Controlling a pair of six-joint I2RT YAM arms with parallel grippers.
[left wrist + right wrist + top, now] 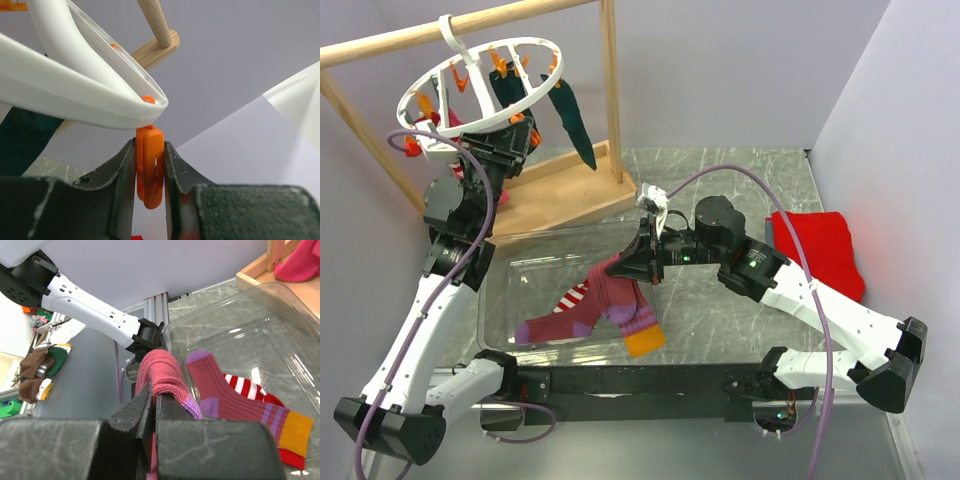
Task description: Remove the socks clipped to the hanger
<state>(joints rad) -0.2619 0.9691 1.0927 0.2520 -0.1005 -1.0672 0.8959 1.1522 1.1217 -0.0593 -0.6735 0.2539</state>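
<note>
Pretty cramped up at far left. Tilted white round plastic hanger ring (485,85) hooked on the light wooden rail frame (610,90), little clips all round its rim. Left gripper (149,150) jammed in right underneath, jaws pinched on one small orange plastic clip (150,185). Boxed in on the right by a dangling dark teal sock (575,125) and the frame's upright post, and on the left by the wall.

Near middle: clear plastic tray (535,275) crowded with a red-and-white striped sock (575,297), plus the right gripper (623,268) clamped on a ribbed maroon sock (162,370). Thin purple cable (740,169) arching over the right arm.

Wide open over the grey marbled tabletop (700,160) at far right, up to the folded red cloth (820,250).
</note>
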